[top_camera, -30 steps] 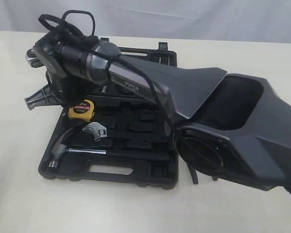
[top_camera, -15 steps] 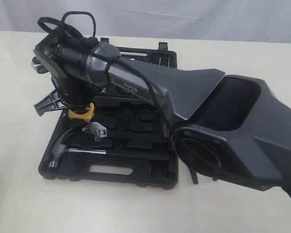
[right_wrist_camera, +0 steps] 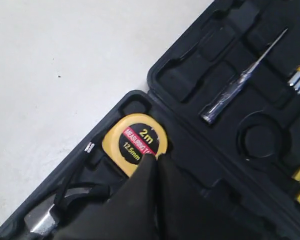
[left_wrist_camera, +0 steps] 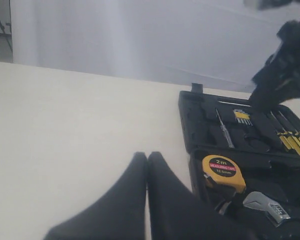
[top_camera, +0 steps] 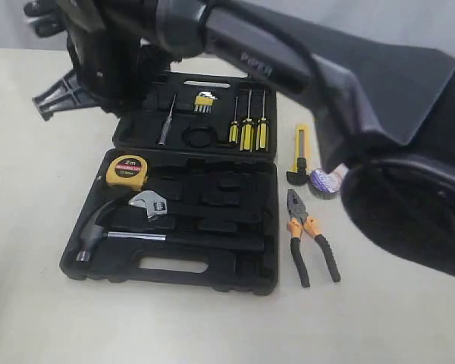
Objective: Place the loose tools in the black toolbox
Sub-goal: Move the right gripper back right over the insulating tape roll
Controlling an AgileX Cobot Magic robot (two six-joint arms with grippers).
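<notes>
The yellow "2m" tape measure (top_camera: 127, 172) (right_wrist_camera: 135, 142) (left_wrist_camera: 223, 172) lies in a corner recess of the open black toolbox (top_camera: 174, 277). On the table just right of the box lie the yellow-black utility knife (top_camera: 299, 154), the black tape roll (top_camera: 324, 183), partly hidden by the arm, and the orange-black pliers (top_camera: 311, 236). My right gripper (top_camera: 45, 100) (right_wrist_camera: 152, 157) hangs high over the box's far left corner, shut and empty. My left gripper (left_wrist_camera: 147, 156) is shut over bare table beside the box and does not show in the exterior view.
A silver-headed hammer (top_camera: 98, 227) and an adjustable wrench (top_camera: 150, 203) sit in the box base. Three yellow-black screwdrivers (top_camera: 247, 129) and hex keys (top_camera: 205, 101) sit in the lid. The right arm (top_camera: 326, 68) spans the upper right of the exterior view.
The right arm has risen up and back from the tape measure, uncovering the lid, knife, tape roll and pliers. The tape measure stays in its recess.
</notes>
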